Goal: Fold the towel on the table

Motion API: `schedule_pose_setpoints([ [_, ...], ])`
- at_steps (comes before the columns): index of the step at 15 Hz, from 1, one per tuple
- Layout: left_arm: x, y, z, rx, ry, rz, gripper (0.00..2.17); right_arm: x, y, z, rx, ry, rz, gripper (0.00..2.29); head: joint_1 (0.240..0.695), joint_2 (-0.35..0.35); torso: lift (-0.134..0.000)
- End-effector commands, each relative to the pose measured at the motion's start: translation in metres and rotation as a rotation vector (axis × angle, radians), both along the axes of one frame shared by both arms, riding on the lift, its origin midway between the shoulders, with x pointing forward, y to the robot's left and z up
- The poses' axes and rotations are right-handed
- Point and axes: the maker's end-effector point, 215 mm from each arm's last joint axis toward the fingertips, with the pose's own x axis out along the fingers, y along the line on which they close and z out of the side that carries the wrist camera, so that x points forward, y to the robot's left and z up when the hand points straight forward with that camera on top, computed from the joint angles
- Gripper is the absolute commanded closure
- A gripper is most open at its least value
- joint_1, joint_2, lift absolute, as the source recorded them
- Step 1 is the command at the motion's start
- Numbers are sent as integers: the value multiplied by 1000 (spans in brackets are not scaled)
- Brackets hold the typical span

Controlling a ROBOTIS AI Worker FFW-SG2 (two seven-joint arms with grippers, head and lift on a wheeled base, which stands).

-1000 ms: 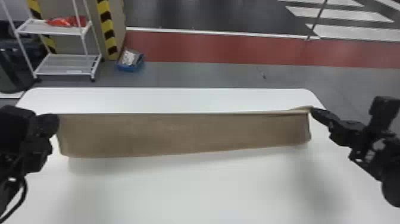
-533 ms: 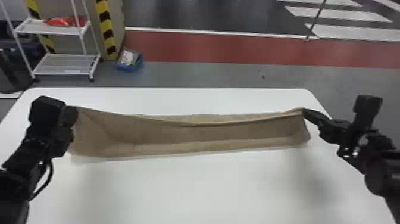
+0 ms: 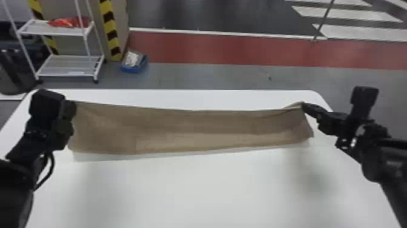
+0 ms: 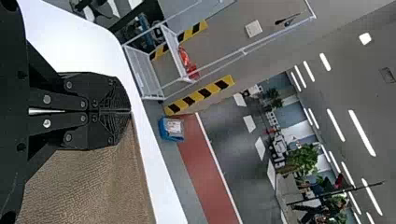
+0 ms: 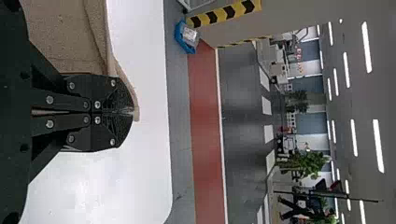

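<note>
The brown towel (image 3: 193, 130) stretches as a long band across the white table (image 3: 200, 188), its upper edge held at both ends. At its left end is my left gripper (image 3: 72, 106); at its right end, my right gripper (image 3: 303, 106). In the left wrist view my left gripper (image 4: 130, 111) is shut on the towel (image 4: 88, 186), which hangs off to one side of the fingers. The right wrist view has my right gripper (image 5: 133, 112) shut on a corner of the towel (image 5: 65, 32), with a small fold of cloth around the fingertips.
Beyond the table's far edge stand a white shelf rack (image 3: 65, 65) with a red item on it and a blue box (image 3: 133, 63) on the floor. Both arms reach in over the table's sides.
My left gripper has moved right and then slightly toward the far side, taking its towel end along. The right gripper has shifted slightly left, and the towel's upper edge sagged, then straightened somewhat.
</note>
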Motion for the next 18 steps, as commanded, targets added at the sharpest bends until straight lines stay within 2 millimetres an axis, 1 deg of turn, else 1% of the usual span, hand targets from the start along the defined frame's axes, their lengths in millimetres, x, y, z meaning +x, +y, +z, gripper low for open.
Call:
schedule_pose_setpoints([
  [1, 3, 1, -7, 16, 13, 0, 1642, 5, 12, -4, -11, 10, 13, 1372, 691, -87, -128],
  [2, 3, 0, -9, 20, 16, -1, 1625, 5, 14, -6, -14, 14, 13, 1359, 690, -82, -128],
  [3, 4, 0, -9, 26, 7, 6, 1497, 5, 13, -8, -19, 15, 9, 1214, 691, -78, -128],
  [4, 5, 1, -10, 42, 6, 12, 1450, 5, 11, -9, -23, 18, 6, 1214, 693, -75, -128],
  [5, 6, 1, -10, 61, 4, 16, 1366, 5, 9, -10, -26, 19, -5, 984, 694, -73, -128],
  [6, 6, 3, -8, 79, 0, 19, 917, 4, 6, -10, -32, 15, -18, 556, 695, -73, -128],
  [7, 5, 6, -7, 87, -6, 33, 323, 2, 5, -11, -30, 14, -20, 275, 695, -75, -128],
  [8, 3, 10, -7, 105, -12, 47, 22, -1, 4, -12, -29, 14, -23, 113, 695, -76, -128],
  [10, -4, 21, -6, 157, -21, 80, 19, -5, -1, -14, -25, 14, -32, 100, 695, -74, -128],
  [11, -10, 31, -6, 175, -26, 105, 22, -5, -2, -8, -28, 2, -32, 100, 695, -71, -128],
  [12, -15, 42, -4, 178, -28, 125, 22, -8, -5, -10, -31, 4, -36, 100, 695, -68, -128],
  [13, -17, 49, 3, 179, -41, 137, 33, -9, -5, -6, -32, -5, -35, 100, 695, -64, -128],
  [14, -20, 55, 3, 171, -42, 152, 36, -14, -11, -5, -30, -9, -43, 100, 695, -60, -128],
  [15, -22, 61, 4, 152, -49, 161, 36, -15, -13, -3, -36, -13, -44, 100, 695, -51, -128],
  [17, -18, 57, 5, 10, -63, 145, 49, -17, -19, 1, -48, -13, -38, 107, 695, -46, -128],
  [18, -18, 56, 1, -64, -53, 137, 46, -21, -22, 0, -54, -8, -38, 107, 695, -48, -128],
])
